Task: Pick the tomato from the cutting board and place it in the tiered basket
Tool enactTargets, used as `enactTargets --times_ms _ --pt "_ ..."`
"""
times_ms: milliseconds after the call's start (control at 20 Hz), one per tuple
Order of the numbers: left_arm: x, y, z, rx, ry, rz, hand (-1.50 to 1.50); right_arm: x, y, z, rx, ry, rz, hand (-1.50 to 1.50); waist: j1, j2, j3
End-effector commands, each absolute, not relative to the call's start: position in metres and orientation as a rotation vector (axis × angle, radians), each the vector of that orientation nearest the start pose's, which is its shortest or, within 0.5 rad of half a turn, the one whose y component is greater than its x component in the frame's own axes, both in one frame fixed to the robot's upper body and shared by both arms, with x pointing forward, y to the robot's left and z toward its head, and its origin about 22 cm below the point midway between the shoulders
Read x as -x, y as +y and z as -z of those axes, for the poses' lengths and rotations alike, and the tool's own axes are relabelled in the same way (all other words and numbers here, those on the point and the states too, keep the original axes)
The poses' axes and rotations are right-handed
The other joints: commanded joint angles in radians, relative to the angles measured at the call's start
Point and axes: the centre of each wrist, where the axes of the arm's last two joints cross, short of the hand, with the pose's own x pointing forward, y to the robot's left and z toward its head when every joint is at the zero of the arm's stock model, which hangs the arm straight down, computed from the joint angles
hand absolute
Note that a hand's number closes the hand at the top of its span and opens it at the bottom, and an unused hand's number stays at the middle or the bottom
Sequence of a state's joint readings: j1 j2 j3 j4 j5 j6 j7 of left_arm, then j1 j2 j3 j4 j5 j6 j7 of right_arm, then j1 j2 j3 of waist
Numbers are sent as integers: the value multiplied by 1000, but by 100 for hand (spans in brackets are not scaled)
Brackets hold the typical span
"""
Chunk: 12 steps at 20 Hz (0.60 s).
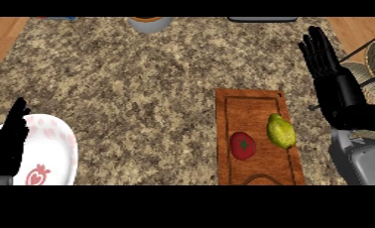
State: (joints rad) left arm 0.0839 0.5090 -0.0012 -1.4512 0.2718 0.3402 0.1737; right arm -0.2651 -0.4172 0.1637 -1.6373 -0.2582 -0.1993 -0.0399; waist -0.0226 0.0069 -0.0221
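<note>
My right grey forearm and its black hand (333, 81) are rising along the right edge of the view, fingers straight and spread, holding nothing. The hand is hanging beside the brown wooden cutting board (228, 123), off its right edge, not over it. The round red tomato (242, 145) is lying on the board's lower half, and a yellow-green pear-shaped fruit (281, 131) is sitting just beside it, to its right and so on my hand's side.

That neighbour is the main worry, as I judge it. Coming in from the right, my fingers are likely to meet the yellow-green fruit first and knock it into the tomato. A round tomato on a smooth board may well roll away.

The dark wire tiered basket (360, 67) is showing only partly at the right edge, behind my hand, so I cannot tell its tiers apart. Lifting blind toward it risks clipping its rim.

My left hand (12, 140) is resting open at the left edge, overlapping a white plate with pink markings (51, 147) on the speckled granite surface (132, 83).
</note>
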Motion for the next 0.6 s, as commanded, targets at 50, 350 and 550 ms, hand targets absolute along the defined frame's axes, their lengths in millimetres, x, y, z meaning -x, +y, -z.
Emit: enactTargets --times_ms 50,350,550 --pt "-215 346 17 -422 -1235 -99 0 -267 -275 -101 198 -1930 -169 150 10 -8 21" --pt "-208 294 36 -340 -1266 -66 0 -248 -343 -69 791 -1640 256 -150 -98 -8 17" --pt "-199 254 52 -280 -1281 -25 0 -220 -315 -48 731 -1699 569 -150 -32 -11 23"
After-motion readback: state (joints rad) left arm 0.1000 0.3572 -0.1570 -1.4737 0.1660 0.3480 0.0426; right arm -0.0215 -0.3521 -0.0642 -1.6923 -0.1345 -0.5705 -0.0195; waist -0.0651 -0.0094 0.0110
